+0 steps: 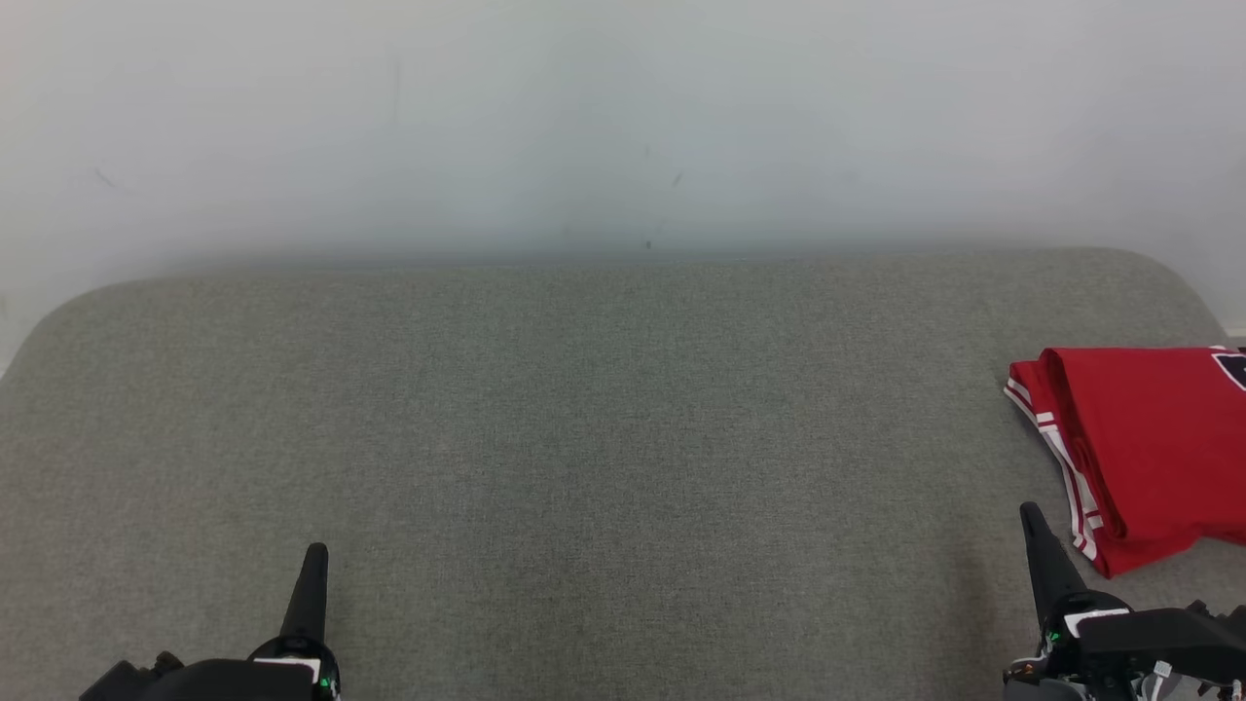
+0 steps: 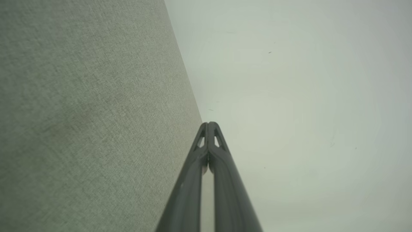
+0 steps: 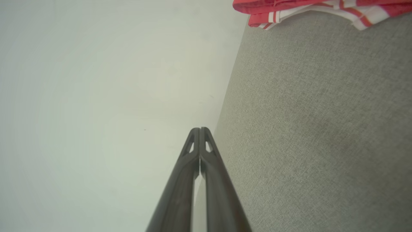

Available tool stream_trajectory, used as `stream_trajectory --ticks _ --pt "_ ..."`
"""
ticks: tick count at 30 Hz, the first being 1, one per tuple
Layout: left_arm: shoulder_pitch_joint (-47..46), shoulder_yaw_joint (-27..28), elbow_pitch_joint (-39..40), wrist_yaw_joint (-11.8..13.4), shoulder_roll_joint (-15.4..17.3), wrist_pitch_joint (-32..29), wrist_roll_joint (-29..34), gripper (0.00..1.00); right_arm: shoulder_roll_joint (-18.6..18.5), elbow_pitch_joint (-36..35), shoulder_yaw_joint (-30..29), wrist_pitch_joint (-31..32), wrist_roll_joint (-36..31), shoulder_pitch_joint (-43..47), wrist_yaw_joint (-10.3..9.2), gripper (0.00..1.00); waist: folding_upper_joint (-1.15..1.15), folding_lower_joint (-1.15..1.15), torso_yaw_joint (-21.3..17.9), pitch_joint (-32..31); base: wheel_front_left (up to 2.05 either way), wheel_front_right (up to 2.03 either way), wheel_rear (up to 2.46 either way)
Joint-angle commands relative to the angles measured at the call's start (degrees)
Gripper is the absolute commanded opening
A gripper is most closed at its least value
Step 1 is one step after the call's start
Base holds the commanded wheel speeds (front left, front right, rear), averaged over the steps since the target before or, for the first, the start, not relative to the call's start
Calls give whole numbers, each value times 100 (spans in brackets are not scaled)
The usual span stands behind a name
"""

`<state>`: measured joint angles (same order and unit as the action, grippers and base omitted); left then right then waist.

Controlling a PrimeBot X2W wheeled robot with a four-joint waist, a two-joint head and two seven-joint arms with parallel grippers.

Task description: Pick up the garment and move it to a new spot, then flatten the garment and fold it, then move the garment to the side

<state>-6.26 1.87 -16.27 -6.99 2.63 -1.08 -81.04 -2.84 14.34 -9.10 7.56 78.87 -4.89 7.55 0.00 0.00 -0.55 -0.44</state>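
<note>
A plain indoor room — grey upholstered surface point(image 1: 584, 438) set against a pale wall point(image 1: 623, 117).

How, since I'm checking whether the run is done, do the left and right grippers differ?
The left gripper sits at the lower left, far from the folded red garment; the right gripper sits at the lower right, close beside its striped edge. Both are shut, empty, over the grey cushion.

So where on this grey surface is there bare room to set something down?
The grey surface is bare from the left gripper across the middle to the wall. It is crowded only at the right edge, where the red garment lies beside the right gripper.
</note>
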Motion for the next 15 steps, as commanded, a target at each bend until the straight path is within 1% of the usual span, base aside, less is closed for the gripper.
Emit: stream_trajectory --ticks 1,15 --pt "-144 8 -5 -13 33 -31 -126 0 -6 -2 -36 23 141 -117 -9 0 0 0 3 4 0 0 0" --pt "-257 11 -47 -45 36 -161 -690 0 -6 13 -137 100 742 -146 -10 0 0 0 28 39 0 0 0"
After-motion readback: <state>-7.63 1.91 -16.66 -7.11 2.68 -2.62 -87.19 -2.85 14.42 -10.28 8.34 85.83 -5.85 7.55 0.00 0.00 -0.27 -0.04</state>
